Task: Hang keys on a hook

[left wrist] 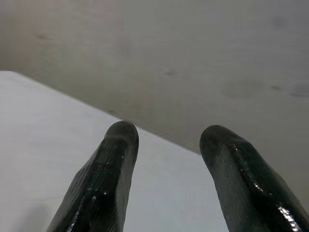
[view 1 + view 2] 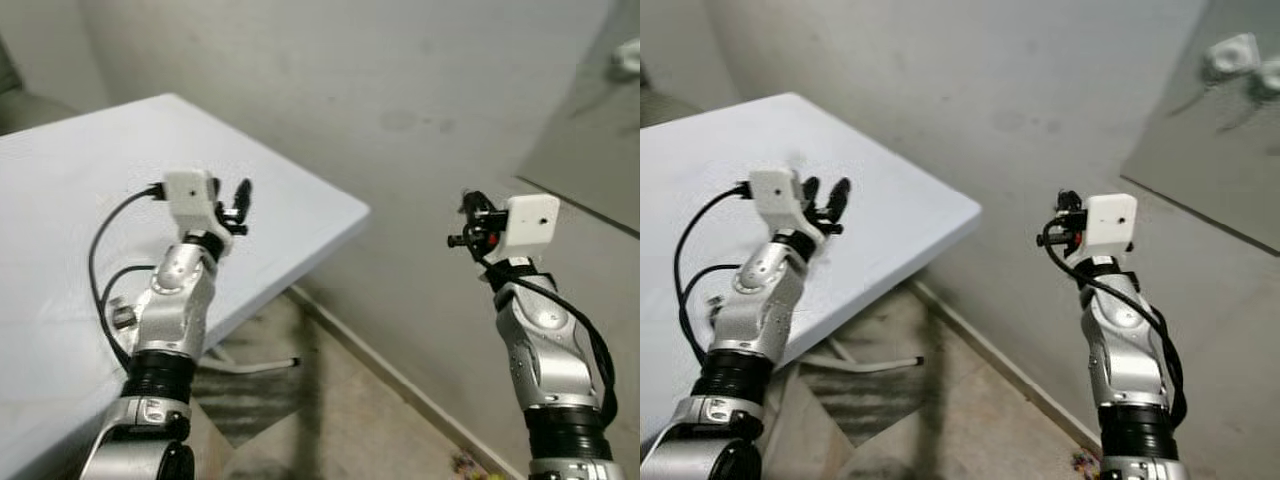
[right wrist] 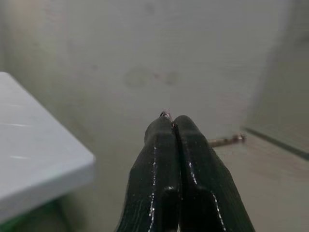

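We hold both arms raised in front of a grey wall; the left gripper is above the white surface, with its jaws apart and nothing between them; the right gripper is in the free space beside the corner of the surface, its jaws pressed together. At the tip of the right fingers we see a small piece of thin metal, which may be the ring of the keys; the keys themselves we cannot see clearly, so we cannot say for sure that they are held. In the right wrist view, a small brownish piece stands out from behind the fingers; we judge this may be part of the keys, but it is too blurred to confirm.

Keys are light, hard and a little slippery; they swing freely on their ring; we think the best hold is on the ring, leaving its loop open for the hook; a pinch at the tip only could let it turn or slip.
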Tool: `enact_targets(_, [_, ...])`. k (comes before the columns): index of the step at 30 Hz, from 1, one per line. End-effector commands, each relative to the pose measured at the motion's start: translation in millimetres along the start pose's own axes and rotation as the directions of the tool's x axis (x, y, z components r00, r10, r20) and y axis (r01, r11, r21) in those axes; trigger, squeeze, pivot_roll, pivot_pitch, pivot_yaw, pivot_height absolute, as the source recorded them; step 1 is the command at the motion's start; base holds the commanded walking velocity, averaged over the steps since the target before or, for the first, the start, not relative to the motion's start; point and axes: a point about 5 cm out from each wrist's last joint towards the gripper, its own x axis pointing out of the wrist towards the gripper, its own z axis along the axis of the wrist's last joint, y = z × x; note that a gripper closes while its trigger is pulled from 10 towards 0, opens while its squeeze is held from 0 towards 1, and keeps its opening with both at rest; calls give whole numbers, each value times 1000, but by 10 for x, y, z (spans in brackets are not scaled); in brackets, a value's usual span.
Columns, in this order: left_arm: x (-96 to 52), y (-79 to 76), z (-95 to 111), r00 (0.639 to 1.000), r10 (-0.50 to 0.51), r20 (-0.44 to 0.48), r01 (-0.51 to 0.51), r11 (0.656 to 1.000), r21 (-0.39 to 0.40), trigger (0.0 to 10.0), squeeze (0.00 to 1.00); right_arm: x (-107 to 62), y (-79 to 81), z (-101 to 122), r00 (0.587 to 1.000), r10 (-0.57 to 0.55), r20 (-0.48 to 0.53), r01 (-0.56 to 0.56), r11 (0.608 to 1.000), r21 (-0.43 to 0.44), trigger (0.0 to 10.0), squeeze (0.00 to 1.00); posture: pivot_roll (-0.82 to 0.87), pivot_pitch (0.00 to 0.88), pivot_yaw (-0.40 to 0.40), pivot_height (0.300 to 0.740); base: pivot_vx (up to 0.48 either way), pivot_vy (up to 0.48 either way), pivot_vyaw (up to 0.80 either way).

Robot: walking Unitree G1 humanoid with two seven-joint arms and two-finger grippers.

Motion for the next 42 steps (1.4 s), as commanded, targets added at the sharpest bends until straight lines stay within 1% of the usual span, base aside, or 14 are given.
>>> enact_targets(1, [10, 39, 47, 1000, 12, 7, -12, 1000, 9, 10000, 0, 21, -5, 65, 1000, -5, 20, 5, 1000, 2, 10000, 0, -131, 0, -58, 724, 0, 0, -731])
enact_targets(11, [4, 36, 47, 1000, -1, 1, 1, 1000, -14, 10000, 0, 27, -17, 68, 1000, -8, 14, 8, 1000, 2, 10000, 0, -130, 0, -64, 724, 0, 0, -731])
enact_targets(13, [1, 33, 47, 1000, -4, 1, 4, 1000, -18, 10000, 0, 25, -19, 70, 1000, -9, 16, 9, 1000, 5, 10000, 0, -129, 0, -64, 724, 0, 0, 0])
enact_targets(26, [2, 39, 55, 1000, -2, 4, 3, 999, -35, 10000, 0, 2, 1, 83, 1000, 17, 26, -17, 1000, 1, 10000, 0, -130, 0, -66, 724, 268, 0, 0])
enact_targets(30, [11, 28, 59, 1000, -6, 3, 6, 999, -38, 10000, 0, 5, -5, 93, 999, 18, 29, -19, 1000, 18, 10000, 0, -137, 0, -64, 724, 273, 0, 0])
enact_targets(36, [14, 20, 60, 1000, -8, 3, 8, 999, -40, 10000, 0, 5, -5, 95, 1000, 22, 21, -23, 1000, 19, 10000, 0, -138, 0, -64, 724, 272, 0, 0])
enact_targets(40, [14, 21, 74, 1000, 3, 16, -3, 1000, -27, 10000, 0, 9, 14, 89, 999, 33, 14, -34, 999, 37, 10000, 0, -137, 0, -64, 724, 67, 0, -644])
enact_targets(42, [15, -15, 89, 999, -6, 31, 7, 1000, -13, 10000, 0, 12, 30, 88, 999, 42, 13, -42, 999, 26, 10000, 0, -136, 0, -65, 724, 0, 0, -712])
